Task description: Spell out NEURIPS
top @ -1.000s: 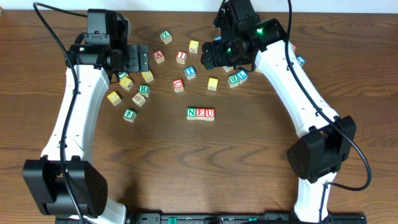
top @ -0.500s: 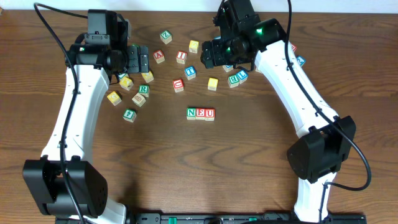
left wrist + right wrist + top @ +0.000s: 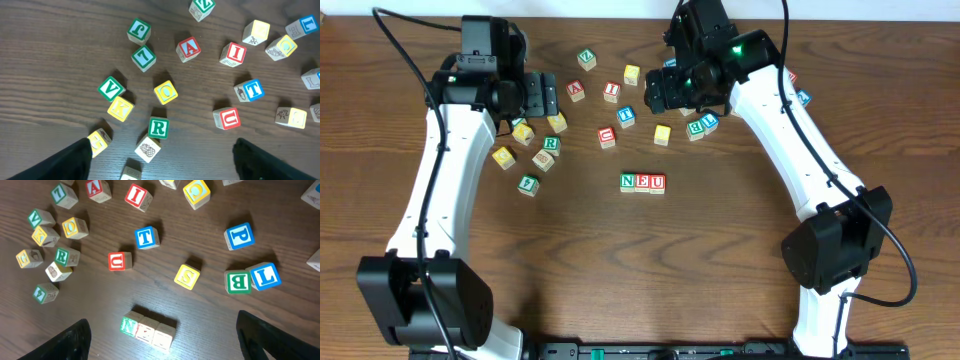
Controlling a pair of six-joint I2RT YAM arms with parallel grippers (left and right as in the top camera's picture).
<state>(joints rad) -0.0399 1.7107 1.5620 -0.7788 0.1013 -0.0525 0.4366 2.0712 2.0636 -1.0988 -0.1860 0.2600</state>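
Overhead view: N-E-U row (image 3: 643, 182) sits mid-table, its three blocks touching, N at the 9 o'clock end and U at the 3 o'clock end. The other letters lie loose. Green R block (image 3: 551, 144) is at 10 o'clock from the row, well apart, in a cluster by the left arm. Yellow S block (image 3: 663, 134) is near the row at 1 o'clock. Red I block (image 3: 611, 90) is farther off at 11 o'clock. A spare red U block (image 3: 607, 137) lies between the I and the row. Right wrist view: blue P block (image 3: 239, 236) is at 1 o'clock from the row, alone, with the S between them. Left gripper (image 3: 165, 160) is above the R cluster, fingers spread wide, nothing between them. Right gripper (image 3: 172, 340) is likewise spread wide and empty, above the scatter.
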